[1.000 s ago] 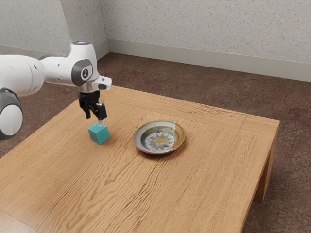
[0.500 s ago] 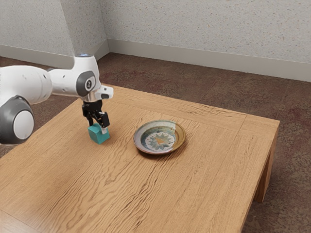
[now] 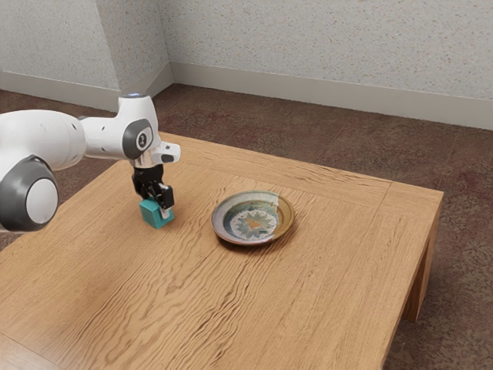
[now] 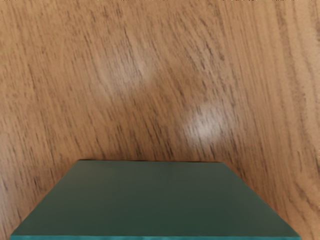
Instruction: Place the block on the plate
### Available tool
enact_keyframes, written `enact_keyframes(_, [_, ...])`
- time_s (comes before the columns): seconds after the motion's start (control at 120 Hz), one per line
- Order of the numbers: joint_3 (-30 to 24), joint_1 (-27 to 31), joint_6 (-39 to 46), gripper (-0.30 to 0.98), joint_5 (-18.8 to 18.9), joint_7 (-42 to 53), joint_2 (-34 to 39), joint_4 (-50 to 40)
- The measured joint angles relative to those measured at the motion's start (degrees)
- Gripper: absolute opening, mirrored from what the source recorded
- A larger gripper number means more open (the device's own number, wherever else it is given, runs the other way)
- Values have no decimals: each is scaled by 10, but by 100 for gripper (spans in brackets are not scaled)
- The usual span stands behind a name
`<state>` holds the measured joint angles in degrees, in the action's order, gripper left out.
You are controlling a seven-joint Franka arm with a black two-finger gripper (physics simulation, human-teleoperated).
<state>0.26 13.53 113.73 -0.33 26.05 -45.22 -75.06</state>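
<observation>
The teal block (image 3: 151, 216) is on the wooden bench (image 3: 331, 270), with the black tool (image 3: 156, 206) right down at it; whether the tool is wide or closed on it, I cannot tell. With twelve at the exterior view's top, the patterned plate (image 3: 253, 223) lies at three o'clock from the block, apart from it, and the white arm (image 3: 100, 137) reaches in from ten o'clock.

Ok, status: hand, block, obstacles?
Hand down at block, grip unclear. Block on table, beside plate, not on it. Plate's raised rim to clear.
</observation>
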Motion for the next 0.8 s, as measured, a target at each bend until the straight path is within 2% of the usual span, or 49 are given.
enact_keyframes(0.142, [1, 0, 2, 39, 0, -1, 0, 0])
enact_keyframes(0.367, [0, 0, 7, 36, -2, -4, 1, -4])
enact_keyframes(0.533, [-7, -8, 8, 35, -2, -6, 52, -24])
enact_keyframes(0.658, [-13, -43, 9, 35, -1, -7, 106, -55])
enact_keyframes(0.8, [-26, -77, 11, 35, -1, -8, 130, -63])
